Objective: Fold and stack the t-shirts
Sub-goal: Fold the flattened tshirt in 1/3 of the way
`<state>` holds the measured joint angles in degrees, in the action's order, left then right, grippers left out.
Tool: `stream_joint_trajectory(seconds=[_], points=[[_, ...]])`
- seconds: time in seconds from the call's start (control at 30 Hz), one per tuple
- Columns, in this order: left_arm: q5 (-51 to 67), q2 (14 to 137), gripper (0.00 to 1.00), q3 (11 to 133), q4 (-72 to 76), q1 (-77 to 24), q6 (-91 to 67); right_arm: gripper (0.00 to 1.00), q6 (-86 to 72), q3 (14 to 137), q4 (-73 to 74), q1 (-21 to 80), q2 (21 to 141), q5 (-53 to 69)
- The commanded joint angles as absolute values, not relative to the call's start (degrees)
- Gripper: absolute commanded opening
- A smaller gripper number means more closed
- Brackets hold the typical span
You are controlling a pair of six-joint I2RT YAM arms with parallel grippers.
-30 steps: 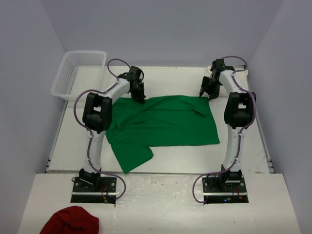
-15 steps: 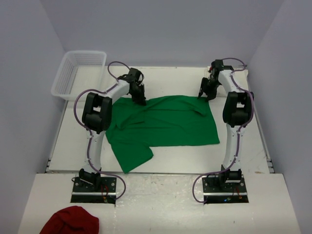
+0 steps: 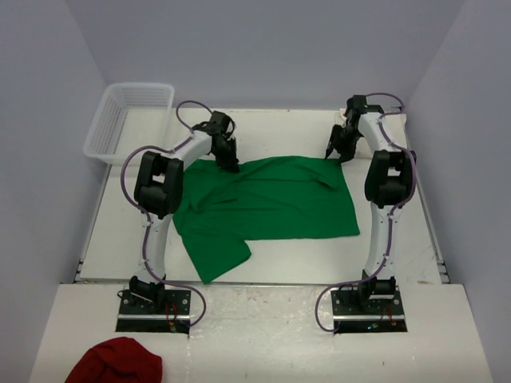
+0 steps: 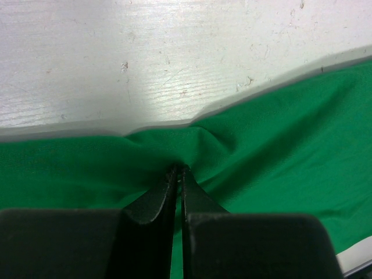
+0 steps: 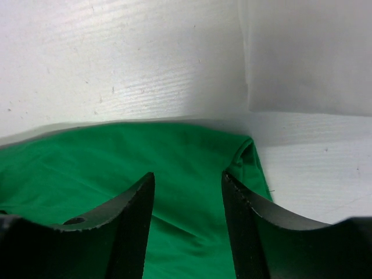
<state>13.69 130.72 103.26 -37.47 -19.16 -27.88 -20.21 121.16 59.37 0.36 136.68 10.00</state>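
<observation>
While my left fingers [image 4: 154, 203] stay pinched on the far edge of the shirt [image 3: 271, 199], right fingers [image 5: 128, 224] (spread open) have edged over its far corner; fold not begun.

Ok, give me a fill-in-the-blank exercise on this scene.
The left pincer is ____ on the far edge of the green t-shirt.
The right pincer stands ____ at the shirt's far right corner.
On the table, the white basket sits at the far ____ corner.
The cloth by the left arm's base is dark ____.
Missing words: shut, open, left, red.
</observation>
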Motion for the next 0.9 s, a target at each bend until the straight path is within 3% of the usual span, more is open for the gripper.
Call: stream_joint_trajectory(seconds=[0.0,0.13,0.43,0.63,0.87], points=[[13.98,131.31,0.07,103.19,-38.06,-18.72,-27.07,0.52,-21.62,123.23,60.47,0.26,135.97,8.0],[11.61,129.73,0.07,100.91,-36.4,-18.9,-26.63,0.57,-22.93,113.42,53.63,0.26,129.05,8.61],[11.08,132.01,0.07,103.45,-40.6,-18.9,-23.82,0.65,-23.82,115.57,56.07,0.26,127.36,4.22],[11.16,132.54,0.06,102.75,-42.1,-18.72,-23.9,0.61,-23.38,128.21,65.3,0.26,133.59,5.53],[13.01,132.37,0.06,101.6,-41.04,-18.81,-24.08,0.56,-23.73,125.78,63.9,0.26,133.68,5.98]])
